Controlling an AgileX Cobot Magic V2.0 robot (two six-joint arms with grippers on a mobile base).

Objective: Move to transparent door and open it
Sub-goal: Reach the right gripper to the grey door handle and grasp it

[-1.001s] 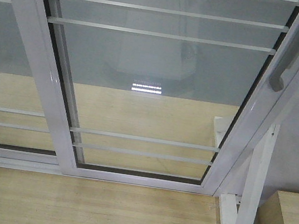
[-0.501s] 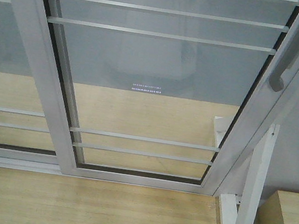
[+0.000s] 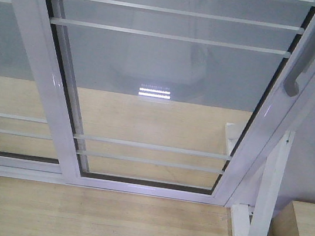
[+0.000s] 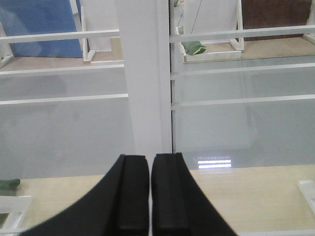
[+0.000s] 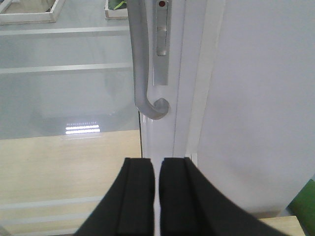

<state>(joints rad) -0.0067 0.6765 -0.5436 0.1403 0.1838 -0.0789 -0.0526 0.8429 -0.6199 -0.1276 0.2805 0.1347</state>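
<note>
Right wrist: right tool (image 5: 157, 164) closed below transparent door (image 5: 64, 88) handle (image 5: 139, 59); left tool (image 4: 149, 160) closed.

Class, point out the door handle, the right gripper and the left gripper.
door handle (image 5: 140, 59), right wrist view, its grey shaft
right gripper (image 5: 157, 164), right wrist view, between fingertips
left gripper (image 4: 149, 161), left wrist view, between fingertips

Matte black fingers (image 4: 133, 196) of left gripper (image 4: 149, 160) and right gripper (image 5: 157, 162): flat-faced, flaring outward at base, apparently plastic.

transparent door (image 3: 161, 95), white-framed, grey handle (image 3: 297, 76), closed
</note>
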